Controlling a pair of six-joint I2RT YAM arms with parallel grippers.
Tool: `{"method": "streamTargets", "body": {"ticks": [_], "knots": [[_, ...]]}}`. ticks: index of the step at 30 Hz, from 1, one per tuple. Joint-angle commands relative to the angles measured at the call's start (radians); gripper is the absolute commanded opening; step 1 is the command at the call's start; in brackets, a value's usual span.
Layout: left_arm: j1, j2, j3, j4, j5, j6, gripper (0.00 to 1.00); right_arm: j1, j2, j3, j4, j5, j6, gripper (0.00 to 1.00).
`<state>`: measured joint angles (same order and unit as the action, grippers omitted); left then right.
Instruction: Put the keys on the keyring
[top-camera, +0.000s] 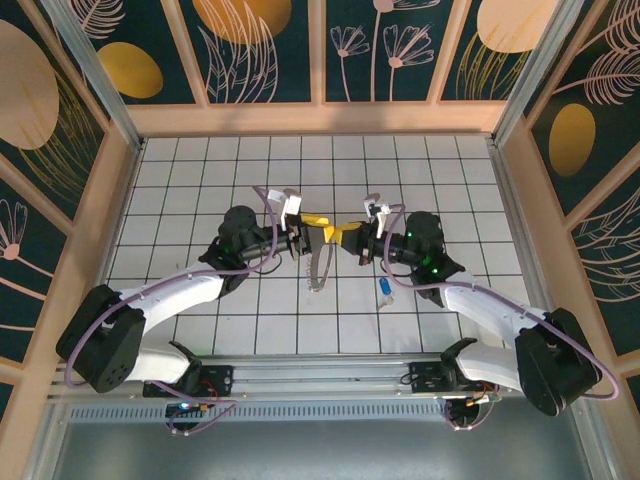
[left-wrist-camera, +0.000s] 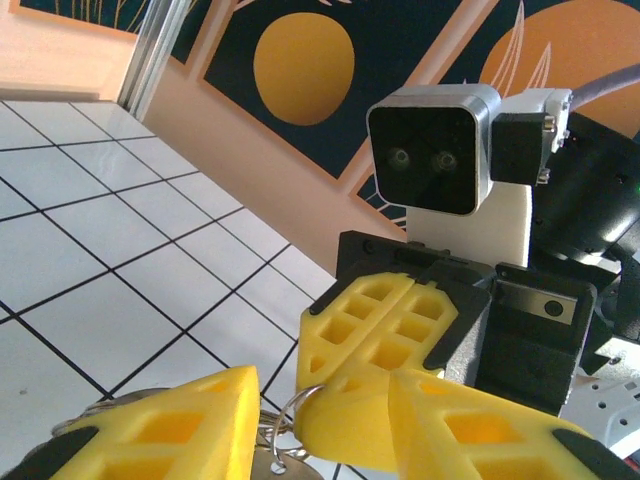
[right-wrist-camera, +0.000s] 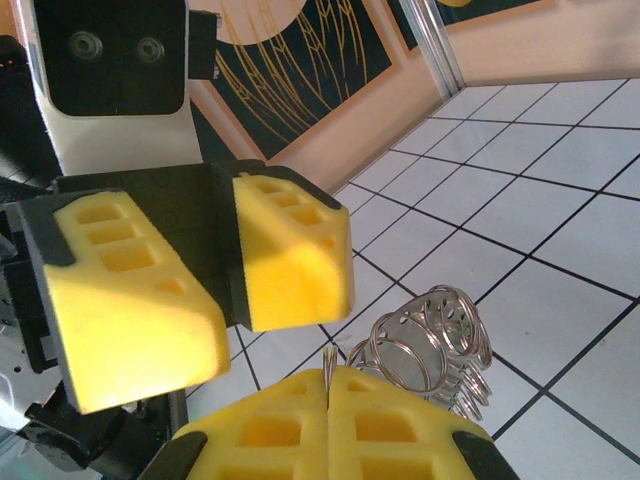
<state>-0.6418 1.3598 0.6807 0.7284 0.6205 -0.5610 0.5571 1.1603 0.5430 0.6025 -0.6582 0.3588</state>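
- Top view: the blue-headed key lay flat on the tiled table, right of centre, toward the near edge.
- The keyring hung between both grippers over the table's centre.
- Right wrist view: the right gripper was clenched on the keyring's thin wire, with the silvery pieces bunched just beside it.
- Left wrist view: the left gripper was released, its fingers spread.

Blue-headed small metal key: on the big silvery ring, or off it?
Off. The blue-headed key lies on the white tiles, apart from the silvery ring hanging from the right gripper.
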Motion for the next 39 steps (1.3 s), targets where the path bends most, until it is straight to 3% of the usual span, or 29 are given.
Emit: {"method": "streamTargets", "body": {"ticks": [1,12,24,28,34,39], "knots": [[0.006,0.003,0.028,0.016,0.013,0.008,0.39,-0.005,-0.032,-0.012,0.071,-0.033,0.017,0.00],[0.006,0.055,0.032,0.057,0.076,-0.015,0.41,-0.005,-0.020,-0.007,0.112,-0.048,0.041,0.00],[0.005,0.061,0.006,0.151,0.233,-0.044,0.40,-0.005,0.038,0.000,0.172,-0.050,0.072,0.00],[0.005,0.053,-0.009,0.154,0.211,-0.039,0.39,-0.034,0.050,-0.001,0.174,-0.054,0.077,0.00],[0.006,-0.005,-0.044,0.113,-0.012,-0.025,0.55,-0.042,0.044,-0.022,0.142,-0.025,0.073,0.00],[0.006,-0.055,-0.070,0.067,-0.156,-0.014,0.61,-0.045,0.050,-0.059,0.114,0.023,0.067,0.00]]}}
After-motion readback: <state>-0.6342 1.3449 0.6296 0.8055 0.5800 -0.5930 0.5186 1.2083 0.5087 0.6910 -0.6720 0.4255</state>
